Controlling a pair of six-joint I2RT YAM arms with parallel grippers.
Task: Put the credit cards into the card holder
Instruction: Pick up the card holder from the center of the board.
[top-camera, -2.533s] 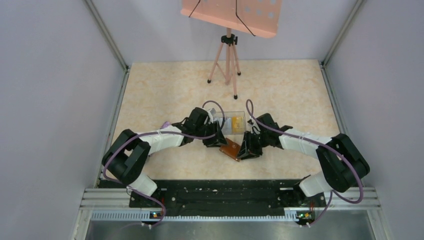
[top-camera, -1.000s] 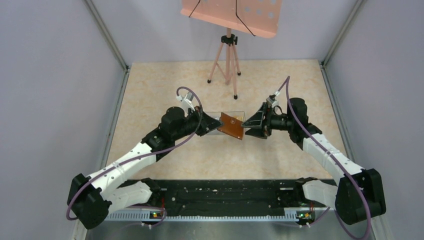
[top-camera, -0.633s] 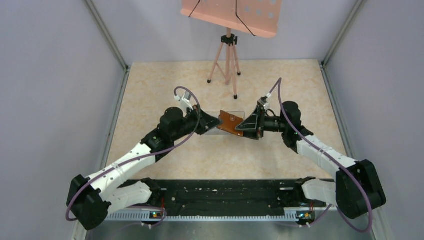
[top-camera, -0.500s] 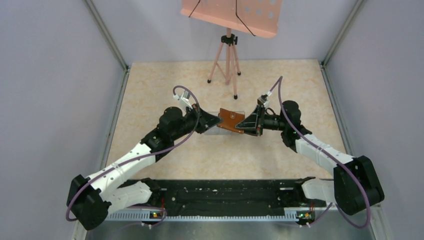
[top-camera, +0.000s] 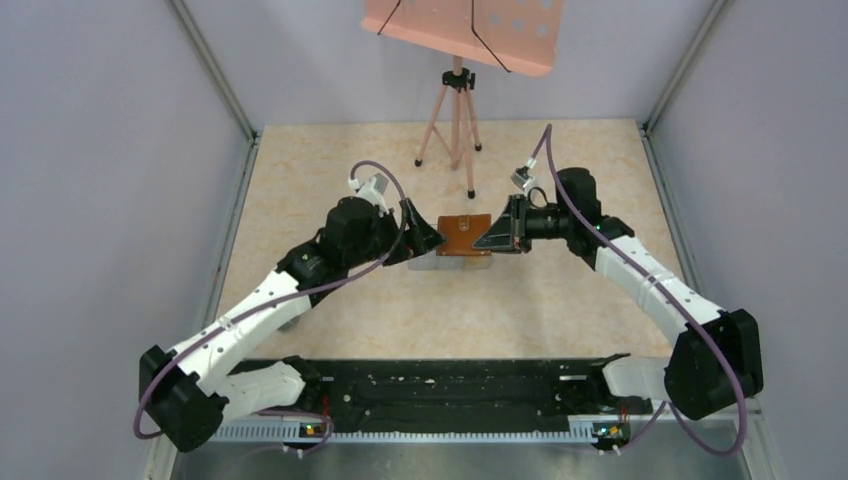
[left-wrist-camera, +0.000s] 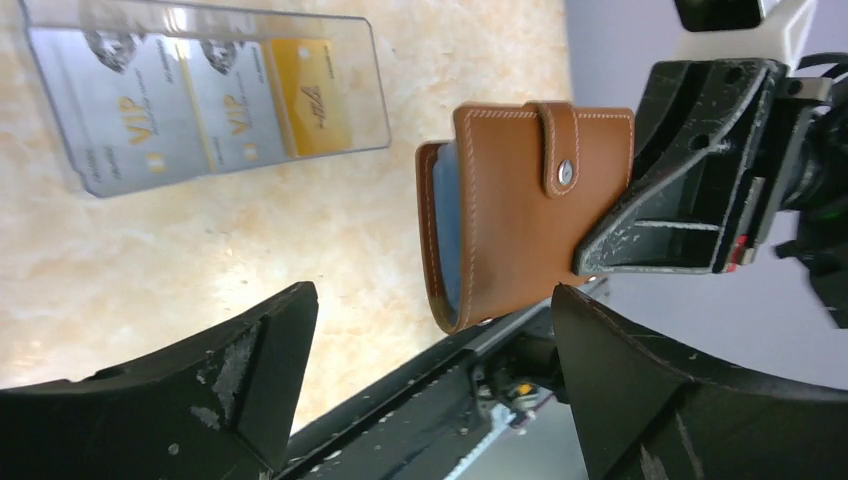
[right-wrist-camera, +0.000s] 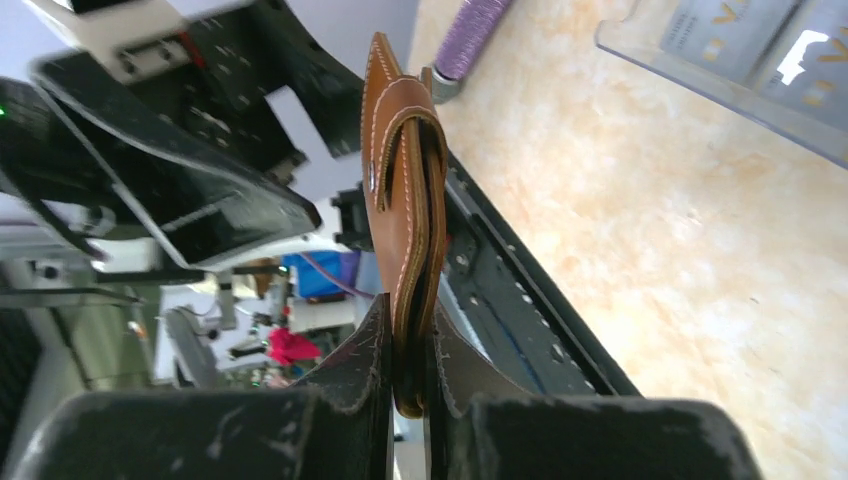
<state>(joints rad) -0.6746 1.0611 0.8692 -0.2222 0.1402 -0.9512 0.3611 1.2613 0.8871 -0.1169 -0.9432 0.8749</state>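
Observation:
The card holder (top-camera: 462, 235), a brown leather wallet with its snap tab fastened, hangs in the air above the table. My right gripper (top-camera: 496, 236) is shut on its right edge; in the right wrist view the two fingers pinch the wallet (right-wrist-camera: 405, 200) edge-on at the gripper (right-wrist-camera: 408, 345). My left gripper (top-camera: 426, 238) stands open just left of the wallet, touching nothing; its fingers (left-wrist-camera: 250, 370) frame the wallet (left-wrist-camera: 520, 210) from below. The credit cards lie in a clear box (left-wrist-camera: 60, 120): two pale ones (left-wrist-camera: 135, 110) and an orange one (left-wrist-camera: 315, 95).
The clear box (top-camera: 437, 262) sits on the marble-patterned table under the wallet. A pink tripod (top-camera: 456, 120) with a peach board stands at the back. Grey walls close in both sides, and a black rail (top-camera: 440, 385) runs along the near edge.
My left gripper opened and let go of the card holder. My right gripper closed on its right edge, and the wallet turned level between the arms.

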